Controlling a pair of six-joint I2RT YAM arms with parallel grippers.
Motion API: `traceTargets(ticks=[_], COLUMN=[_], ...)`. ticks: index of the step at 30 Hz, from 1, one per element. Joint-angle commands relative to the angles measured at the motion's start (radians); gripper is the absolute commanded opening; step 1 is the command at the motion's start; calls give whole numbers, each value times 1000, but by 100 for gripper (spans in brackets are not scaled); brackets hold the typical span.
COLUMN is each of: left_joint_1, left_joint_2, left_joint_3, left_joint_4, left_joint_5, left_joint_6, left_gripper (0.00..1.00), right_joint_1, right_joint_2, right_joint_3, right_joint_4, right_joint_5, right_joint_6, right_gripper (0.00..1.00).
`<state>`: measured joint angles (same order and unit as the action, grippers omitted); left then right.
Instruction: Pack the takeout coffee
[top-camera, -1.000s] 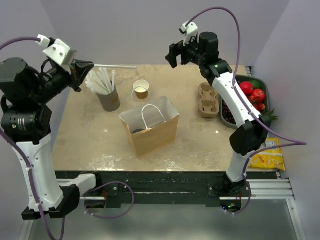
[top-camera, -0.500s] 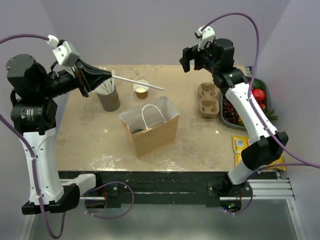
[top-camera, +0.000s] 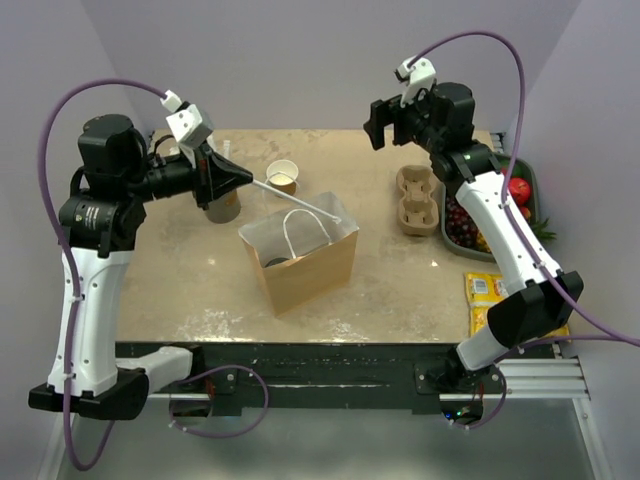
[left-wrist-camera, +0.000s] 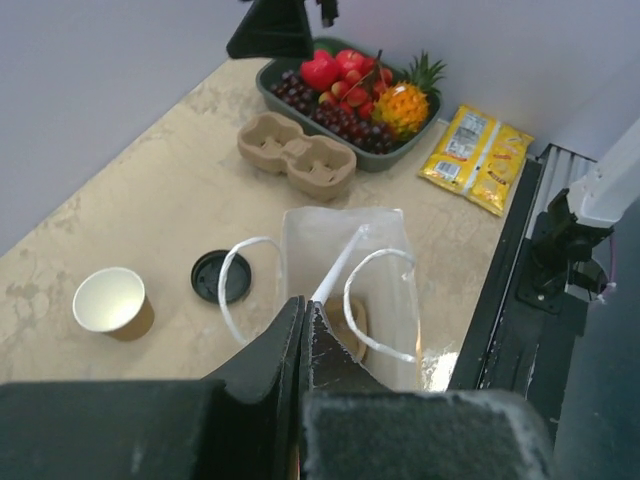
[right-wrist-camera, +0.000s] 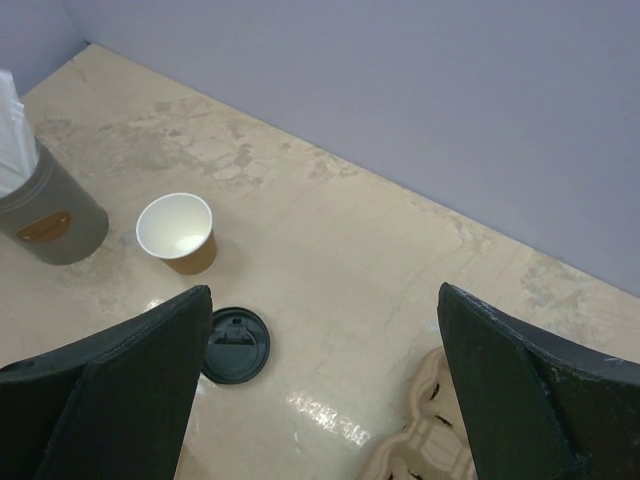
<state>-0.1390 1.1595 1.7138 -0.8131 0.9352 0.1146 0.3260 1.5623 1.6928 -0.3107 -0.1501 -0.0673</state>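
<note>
My left gripper (top-camera: 245, 180) is shut on a white straw (top-camera: 300, 198). The straw slants down to the right, with its tip over the open top of the brown paper bag (top-camera: 305, 270). In the left wrist view the gripper (left-wrist-camera: 303, 300) holds the straw (left-wrist-camera: 340, 262) pointing into the bag (left-wrist-camera: 310, 240). A dark round top (top-camera: 277, 262) shows deep in the bag, and a brown cup shape (left-wrist-camera: 348, 325) lies there, partly hidden. My right gripper (top-camera: 385, 120) is open and empty, high over the table's back, and also shows in the right wrist view (right-wrist-camera: 325, 300).
A lidless brown cup (top-camera: 283, 179) and a grey cup of straws (top-camera: 220, 200) stand behind the bag. A loose black lid (right-wrist-camera: 235, 345) lies on the table. At the right are a pulp cup carrier (top-camera: 417, 200), a fruit tray (top-camera: 505, 190) and a yellow packet (top-camera: 500, 300).
My left arm has swung right and down with the straw, from the back left to over the bag's opening. My right arm shifted right early on, then barely moved.
</note>
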Motion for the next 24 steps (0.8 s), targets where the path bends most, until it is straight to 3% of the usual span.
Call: traceTargets(ticks=[1,11,18,24], left_joint_1=[-5,-5,-49,-146], left_joint_2=[9,48,89,149], left_joint_3=[-14,27,-2,12], left_joint_4=[-6,-72,-176,-132], left_joint_5=[-79,-113,-46,-19], left_joint_6=[30,112,169,134], left_gripper=[0,0,0,36], right_joint_1=[-7,-15,-16,-15], right_joint_2=[-38,-27,-13,-1], right_joint_3=[-4,4,25,42], right_joint_4=[27,25,2,-10], right_joint_5=[-11,-14,-34,-34], right_joint_6=[12,8,-8,-12], right_gripper=[97,97,98,99])
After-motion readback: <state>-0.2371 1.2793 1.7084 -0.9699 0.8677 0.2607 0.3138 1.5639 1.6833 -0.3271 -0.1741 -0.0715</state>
